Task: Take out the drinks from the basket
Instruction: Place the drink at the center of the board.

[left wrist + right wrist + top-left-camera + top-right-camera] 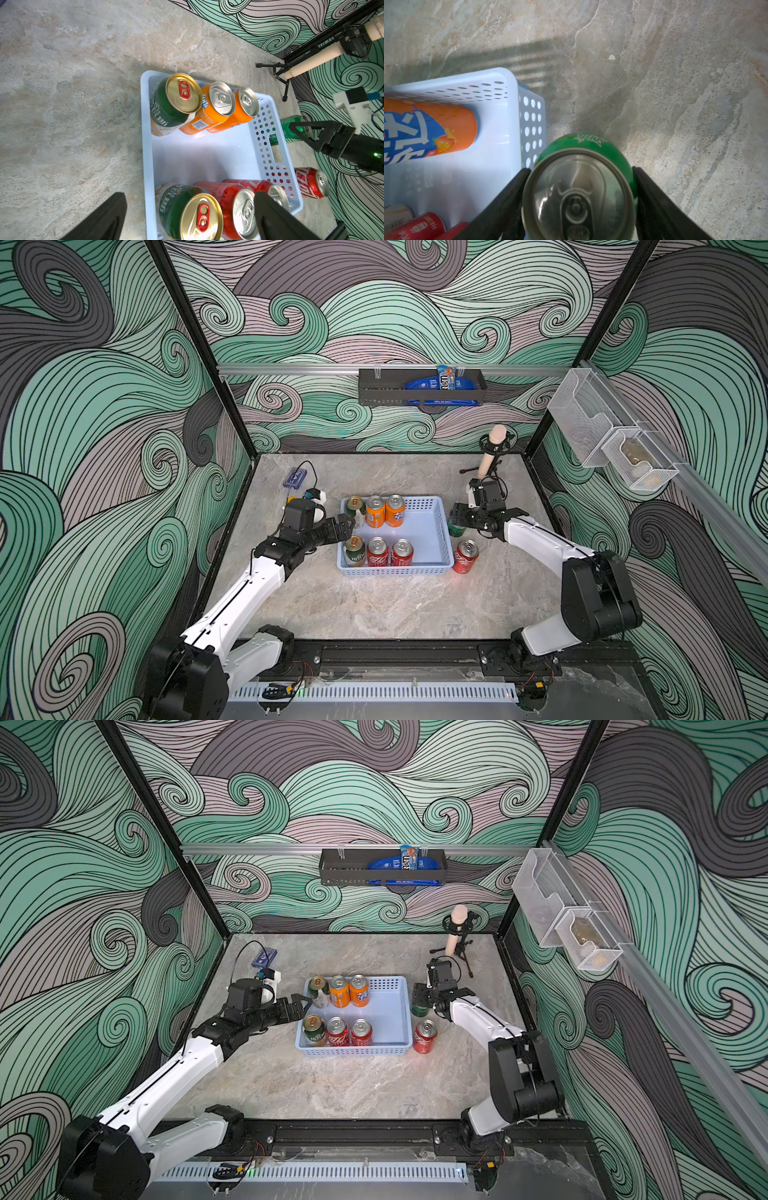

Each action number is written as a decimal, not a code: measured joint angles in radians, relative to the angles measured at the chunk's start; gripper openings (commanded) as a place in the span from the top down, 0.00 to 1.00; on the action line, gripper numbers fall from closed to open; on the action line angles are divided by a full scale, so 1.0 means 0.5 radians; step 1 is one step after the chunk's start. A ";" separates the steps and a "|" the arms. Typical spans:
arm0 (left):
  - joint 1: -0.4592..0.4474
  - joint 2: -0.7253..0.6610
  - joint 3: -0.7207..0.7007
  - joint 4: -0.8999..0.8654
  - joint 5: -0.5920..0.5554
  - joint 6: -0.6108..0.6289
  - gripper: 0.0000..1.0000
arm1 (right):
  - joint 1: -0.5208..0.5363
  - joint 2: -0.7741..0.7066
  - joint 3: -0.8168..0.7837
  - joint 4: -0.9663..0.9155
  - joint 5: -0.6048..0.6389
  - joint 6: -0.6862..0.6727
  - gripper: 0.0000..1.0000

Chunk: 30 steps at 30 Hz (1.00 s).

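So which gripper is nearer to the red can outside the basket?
Right. The right gripper, holding the green can, is just beyond the red can; the left gripper is across the basket.

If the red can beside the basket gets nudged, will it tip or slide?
Upright and tall for its base, the red can probably tips if pushed high; its round body would then likely roll across the smooth tabletop.

Six cans (pixel 377 551) stand in the basket (pixel 399 571), two right of it.
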 measured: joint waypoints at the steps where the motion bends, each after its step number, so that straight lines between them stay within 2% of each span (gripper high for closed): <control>1: 0.000 0.000 -0.001 0.001 -0.002 0.000 0.02 | 0.003 0.003 0.000 0.011 0.005 0.001 0.37; 6: 0.000 0.000 -0.001 0.017 -0.004 0.011 0.02 | 0.021 0.015 -0.001 0.040 0.020 0.002 0.23; 10: 0.000 0.000 -0.001 0.032 -0.005 0.014 0.02 | 0.031 0.015 -0.004 0.060 0.015 0.008 0.16; 22: 0.000 0.008 -0.001 0.053 0.000 0.027 0.02 | 0.040 -0.062 -0.027 0.072 0.024 0.012 0.08; 30: 0.000 0.009 0.008 0.079 0.011 0.032 0.01 | 0.037 -0.453 0.008 0.070 -0.020 -0.015 0.05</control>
